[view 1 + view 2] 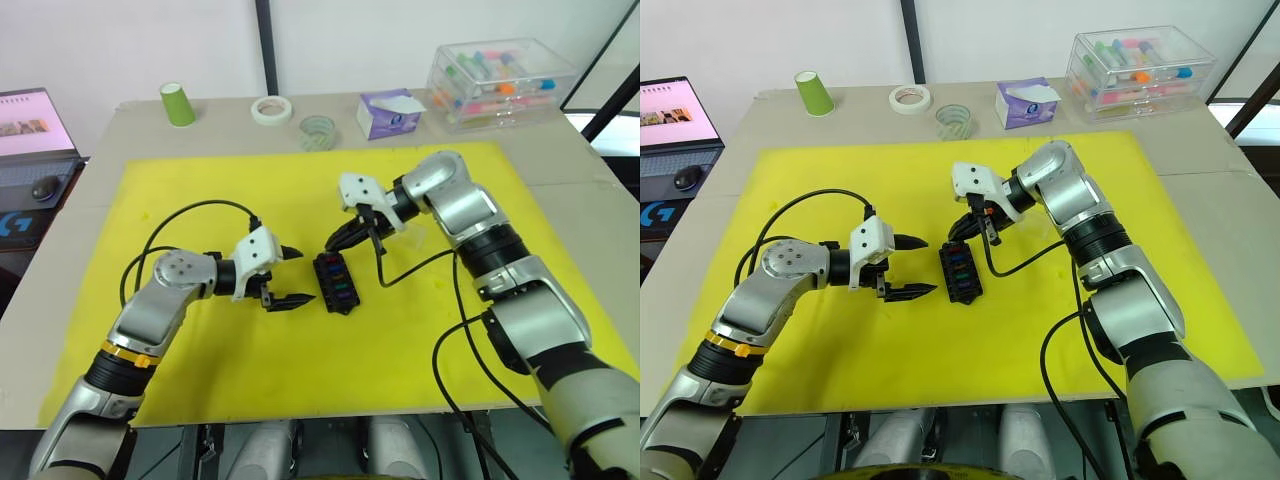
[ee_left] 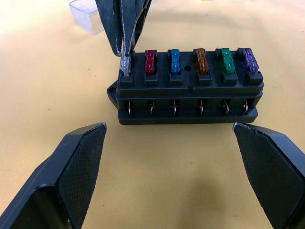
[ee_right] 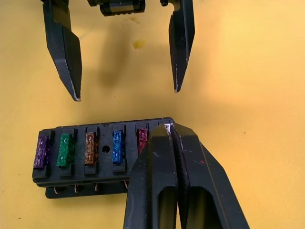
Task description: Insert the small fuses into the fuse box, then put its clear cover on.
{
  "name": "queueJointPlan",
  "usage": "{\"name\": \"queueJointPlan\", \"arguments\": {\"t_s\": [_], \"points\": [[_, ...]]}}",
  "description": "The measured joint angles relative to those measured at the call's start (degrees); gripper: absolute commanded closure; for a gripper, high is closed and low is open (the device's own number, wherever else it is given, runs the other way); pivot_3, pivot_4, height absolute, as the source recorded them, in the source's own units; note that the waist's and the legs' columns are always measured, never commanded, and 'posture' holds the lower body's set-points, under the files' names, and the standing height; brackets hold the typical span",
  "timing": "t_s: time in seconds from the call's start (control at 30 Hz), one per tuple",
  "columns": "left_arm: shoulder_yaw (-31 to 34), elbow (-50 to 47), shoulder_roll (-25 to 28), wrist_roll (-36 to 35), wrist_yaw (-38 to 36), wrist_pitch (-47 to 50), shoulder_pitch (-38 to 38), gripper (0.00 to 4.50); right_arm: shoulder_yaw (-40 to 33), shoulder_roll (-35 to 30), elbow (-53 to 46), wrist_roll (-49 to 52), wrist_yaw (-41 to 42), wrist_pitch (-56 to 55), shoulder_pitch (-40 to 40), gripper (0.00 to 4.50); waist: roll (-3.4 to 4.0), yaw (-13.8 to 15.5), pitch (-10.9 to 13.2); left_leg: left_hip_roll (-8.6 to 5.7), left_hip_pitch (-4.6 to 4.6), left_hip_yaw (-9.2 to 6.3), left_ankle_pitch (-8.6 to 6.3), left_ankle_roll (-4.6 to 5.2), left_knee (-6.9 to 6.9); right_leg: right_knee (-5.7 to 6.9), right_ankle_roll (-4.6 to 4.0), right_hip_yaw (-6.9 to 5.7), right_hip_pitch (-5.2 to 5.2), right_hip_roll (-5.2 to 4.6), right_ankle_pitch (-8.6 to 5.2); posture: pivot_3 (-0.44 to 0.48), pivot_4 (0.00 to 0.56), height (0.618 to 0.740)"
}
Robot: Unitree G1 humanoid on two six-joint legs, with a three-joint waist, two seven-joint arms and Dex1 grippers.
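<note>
Spread left claw [image 2: 171, 176] faces black fuse box [image 2: 188, 102]; right claw [image 2: 125, 43] pinches clear fuse [image 2: 125, 64] (end slot).

We see a grey rectangular table [image 1: 140, 110] covered by a yellow mat [image 1: 200, 350], with a green paper cup [image 1: 177, 103], two tape rolls [image 1: 271, 109], a purple tissue box [image 1: 390, 112] and a clear plastic storage box [image 1: 500, 80] behind it.

You get no readable text; the dark mouse pad at far left shows perhaps a "G" logo, too small to confirm.
</note>
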Motion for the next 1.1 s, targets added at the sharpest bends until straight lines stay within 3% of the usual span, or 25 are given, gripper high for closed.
{"name": "queueJointPlan", "arguments": {"t_s": [1.1], "points": [[0.0,-1.1,0.5,-0.1,0.0,0.0,0.5,0.0,0.3,0.9,4.5,-1.7,-0.8,-2.3,-0.9,4.46,-0.01,0.0,0.0,0.0,0.02,0.0,0.0,0.0,0.01,0.0,0.0,0.0,0.03,0.0,0.0,0.0,0.15,0.74]]}}
